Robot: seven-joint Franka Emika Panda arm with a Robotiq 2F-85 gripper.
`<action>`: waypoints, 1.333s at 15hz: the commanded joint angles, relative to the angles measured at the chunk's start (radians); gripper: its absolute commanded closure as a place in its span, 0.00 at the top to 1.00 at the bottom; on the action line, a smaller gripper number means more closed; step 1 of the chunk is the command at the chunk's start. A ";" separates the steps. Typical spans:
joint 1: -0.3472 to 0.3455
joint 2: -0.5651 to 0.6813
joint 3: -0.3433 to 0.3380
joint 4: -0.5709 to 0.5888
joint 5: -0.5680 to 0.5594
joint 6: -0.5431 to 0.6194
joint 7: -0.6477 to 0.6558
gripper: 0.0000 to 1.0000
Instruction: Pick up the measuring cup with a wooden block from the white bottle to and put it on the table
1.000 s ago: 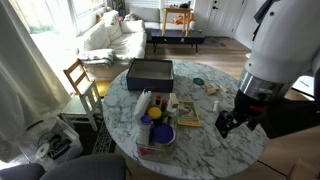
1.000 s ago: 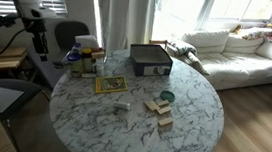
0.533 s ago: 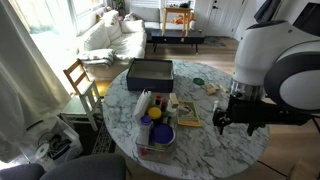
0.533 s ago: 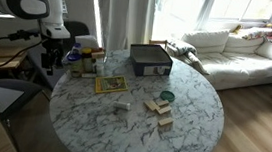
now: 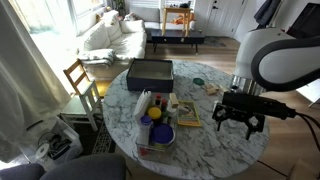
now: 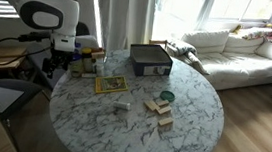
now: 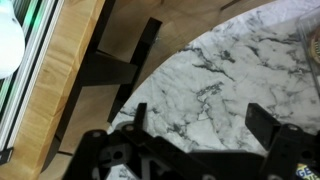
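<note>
The round marble table [image 5: 225, 150] fills both exterior views [image 6: 121, 125]. A slim white bottle [image 5: 143, 104] lies tilted among a cluster of items beside a blue tub lid [image 5: 157, 135]. I cannot make out the measuring cup in that cluster. My gripper [image 5: 240, 124] is open and empty, hanging over the table's edge, well away from the bottle; it also shows in an exterior view [image 6: 63, 65]. In the wrist view the spread fingers [image 7: 200, 120] frame bare marble [image 7: 215, 75] and the table's rim.
A black box [image 5: 150, 72] stands at the far side. Loose wooden blocks [image 6: 158, 108] and a green disc [image 6: 166, 95] lie mid-table, with a magazine [image 6: 110, 85] nearby. A wooden chair [image 5: 80, 85] stands beside the table. Wooden floor [image 7: 60, 90] and a dark table leg [image 7: 125, 65] show below.
The arm has come down lower over the table's edge. The gripper has turned so both open fingers point down at the marble.
</note>
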 commanded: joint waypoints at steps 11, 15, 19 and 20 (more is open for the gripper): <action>0.012 0.034 -0.038 0.002 0.178 0.079 0.004 1.00; 0.009 0.102 -0.059 0.012 0.386 0.176 -0.001 1.00; -0.005 0.144 -0.083 0.002 0.596 0.235 -0.015 1.00; -0.011 0.149 -0.092 -0.006 0.661 0.239 -0.041 1.00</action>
